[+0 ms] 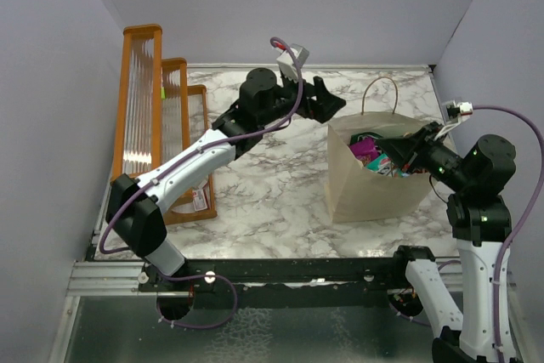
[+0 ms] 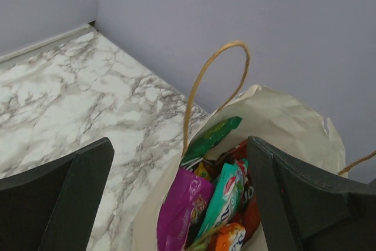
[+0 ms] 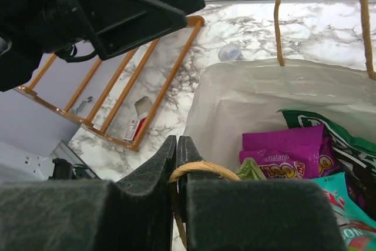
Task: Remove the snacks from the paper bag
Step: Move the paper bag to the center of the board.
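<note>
Our right claw (image 3: 177, 145) is pinched shut on the thin tan loop handle (image 3: 202, 167) of the large cream-white paper bag (image 1: 365, 189), centre-right on the marble desk (image 1: 263, 184), glossy snack packets (image 1: 371, 152) inside. Our left claw (image 1: 330, 98) gapes wide, holding nothing.

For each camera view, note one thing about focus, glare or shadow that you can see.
Top external: even, diffuse light, no hard shadows around the paper bag. Left wrist: sheen on the purple pouch. Right wrist: its near fingers are blurred, the packets beyond sharper.
</note>
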Motion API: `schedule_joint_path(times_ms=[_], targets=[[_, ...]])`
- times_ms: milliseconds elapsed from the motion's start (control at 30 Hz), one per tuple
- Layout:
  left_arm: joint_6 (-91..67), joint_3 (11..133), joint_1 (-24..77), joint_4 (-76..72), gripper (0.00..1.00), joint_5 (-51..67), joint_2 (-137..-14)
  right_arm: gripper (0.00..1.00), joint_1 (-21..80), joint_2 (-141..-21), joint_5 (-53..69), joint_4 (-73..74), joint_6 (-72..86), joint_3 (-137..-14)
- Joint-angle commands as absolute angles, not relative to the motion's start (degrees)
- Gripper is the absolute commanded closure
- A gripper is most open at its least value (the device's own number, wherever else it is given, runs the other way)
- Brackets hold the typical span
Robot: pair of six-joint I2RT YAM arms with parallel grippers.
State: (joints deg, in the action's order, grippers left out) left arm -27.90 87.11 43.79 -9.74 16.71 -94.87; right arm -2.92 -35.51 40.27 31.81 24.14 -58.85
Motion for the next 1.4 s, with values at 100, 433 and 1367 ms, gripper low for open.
schedule_joint_path(times_ms=[100, 433, 1367], targets=[[-27.62, 104.97, 46.49, -6.4, 0.04, 18.22, -107.8, 0.93, -1.4, -34.27, 34.84, 36.0, 21.89, -61.87], [-30.77, 117.89, 46.37, -5.65, 0.52, 20.39, -117.26, 0.91, -0.79, -34.45, 33.63, 35.6, 21.85, -61.58], [-29.3, 67.98, 41.3, -9.1, 1.0, -14.13, -63.71, 0.5, -0.77, -38.58, 39.61, 23.18, 29.88, -52.46]])
